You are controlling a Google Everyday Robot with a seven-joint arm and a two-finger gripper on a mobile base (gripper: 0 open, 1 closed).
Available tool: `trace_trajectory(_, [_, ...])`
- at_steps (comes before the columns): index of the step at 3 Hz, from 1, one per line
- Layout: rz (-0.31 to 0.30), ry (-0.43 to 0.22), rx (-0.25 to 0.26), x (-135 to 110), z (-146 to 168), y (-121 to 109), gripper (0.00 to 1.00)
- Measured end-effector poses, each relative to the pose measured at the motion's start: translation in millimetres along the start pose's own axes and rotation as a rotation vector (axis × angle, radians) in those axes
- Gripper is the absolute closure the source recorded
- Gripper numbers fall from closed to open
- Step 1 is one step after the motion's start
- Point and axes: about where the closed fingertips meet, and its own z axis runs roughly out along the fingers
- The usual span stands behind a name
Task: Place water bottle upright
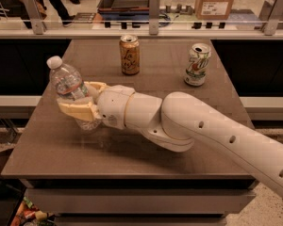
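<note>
The water bottle [69, 87] is a clear ribbed plastic bottle with a white cap and a white label. It is at the left of the brown table [52, 149], nearly upright, its cap leaning a little to the upper left. My gripper [81, 100] is shut on the bottle's lower half, one tan finger [75, 110] in front of it and one behind. The bottle's base shows below the fingers, but I cannot tell whether it touches the table. My white arm reaches in from the lower right.
A gold-brown can [129, 54] stands upright at the back centre of the table. A green-white can [197, 64] stands upright at the back right. A railing with glass panels [151, 32] runs behind the table. Table edges lie close at left and front.
</note>
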Motion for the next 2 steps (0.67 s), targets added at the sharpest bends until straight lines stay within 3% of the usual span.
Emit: trace_trajectory(2, [0.023, -0.006, 0.032, 12.1, 2.7, -8.0, 1.0])
